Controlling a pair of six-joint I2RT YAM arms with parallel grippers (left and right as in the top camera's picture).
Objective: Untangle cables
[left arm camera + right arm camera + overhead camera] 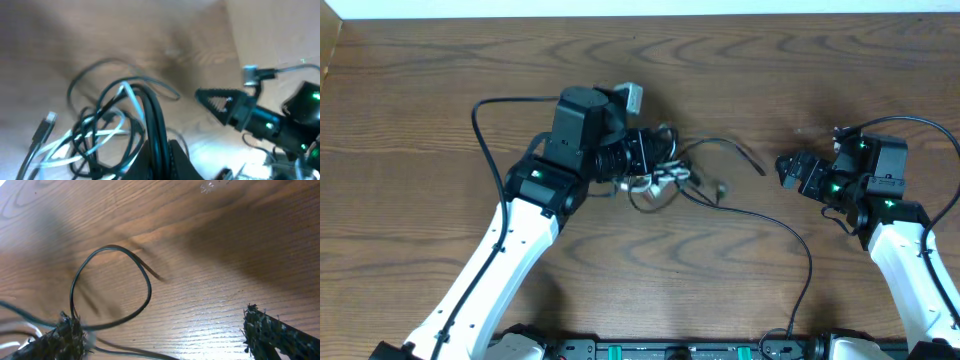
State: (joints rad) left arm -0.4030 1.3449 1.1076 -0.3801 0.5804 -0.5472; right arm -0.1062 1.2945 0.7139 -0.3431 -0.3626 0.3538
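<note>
At tabletop centre: I see the cables (670, 180) bunched in one tangle held up above the wooden tabletop (440, 80), black strands wound together with a white cable (107, 134)
Left claw: my left claw (658, 168) points toward 3 o'clock and sits right in the tangle; its fingers are pressed together, clamped on black strands of the cables that come up out of them in the left wrist view
Right claw: my right claw (788, 170) is at 3 o'clock from the tangle, near it but apart, aimed toward 9 o'clock, fingers spread wide and gripping nothing
Loop: a black loop (150, 287) hangs above the wood ahead of the right claw, in line with the gap between its fingers
Long strand: one long black cable (807, 270) leaves the tangle toward 4 o'clock, then curves down to the 6 o'clock edge of the tabletop
Plug: a small pale plug (50, 118) shows at 9 o'clock in the left wrist view, too blurred for me to tell whose end it is
</note>
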